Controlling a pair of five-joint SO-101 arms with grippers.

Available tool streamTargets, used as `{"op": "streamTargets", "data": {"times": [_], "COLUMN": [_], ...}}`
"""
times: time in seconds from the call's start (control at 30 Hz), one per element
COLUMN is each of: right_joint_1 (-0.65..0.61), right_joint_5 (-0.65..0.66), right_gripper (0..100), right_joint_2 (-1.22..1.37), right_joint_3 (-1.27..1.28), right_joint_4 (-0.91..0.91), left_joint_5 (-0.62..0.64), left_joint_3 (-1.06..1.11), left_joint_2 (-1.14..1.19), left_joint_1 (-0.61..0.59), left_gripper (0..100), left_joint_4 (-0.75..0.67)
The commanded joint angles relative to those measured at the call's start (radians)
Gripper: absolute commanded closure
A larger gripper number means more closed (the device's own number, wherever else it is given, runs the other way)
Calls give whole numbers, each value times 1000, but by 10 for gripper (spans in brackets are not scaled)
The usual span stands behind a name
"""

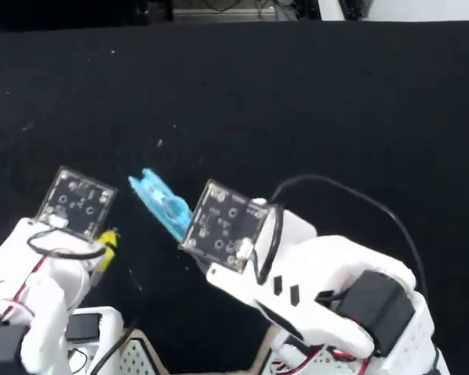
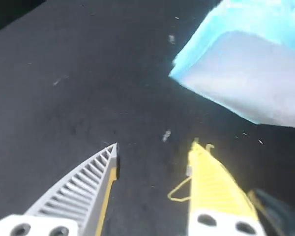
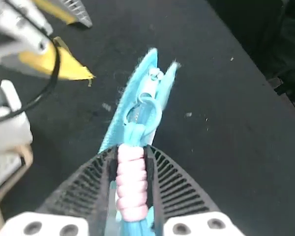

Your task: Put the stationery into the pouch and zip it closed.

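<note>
Two grippers are sharing this job. The left gripper (image 2: 155, 147) is hovering over the black table (image 1: 313, 94) with its fingers apart and nothing between them, probably placed ready to work the zipper. Just beside it the pouch (image 1: 159, 202) is stretching diagonally, its long axis running from the far left back toward the right gripper (image 3: 132, 150), with the zipper ring (image 3: 148, 107) facing up. That gripper is clamping the near end together with a pink ribbed piece (image 3: 132, 184), apparently steadying it.
</note>
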Motion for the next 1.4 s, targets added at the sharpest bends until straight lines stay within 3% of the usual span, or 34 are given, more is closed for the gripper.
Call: {"op": "streamTargets", "data": {"times": [0.0,0.2,0.57,0.8,0.97,1.1,1.37], "right_joint_1": [-6,-3,0,0,0,0,2], "right_joint_5": [58,63,63,63,61,61,61], "right_gripper": [988,988,988,988,988,988,988], "right_joint_2": [5,5,8,7,5,5,13], "right_joint_3": [21,-62,-113,-114,-128,-189,-211], "right_joint_4": [94,143,58,37,103,175,129], "left_joint_5": [-44,-112,-104,5,15,14,23], "left_joint_3": [-56,-48,42,-10,-28,1,8], "left_joint_2": [44,21,-144,-152,-150,-160,-233], "left_joint_1": [61,97,153,338,438,450,443], "left_gripper": [748,765,760,733,733,733,734], "left_joint_4": [2,3,3,2,0,2,2]}}
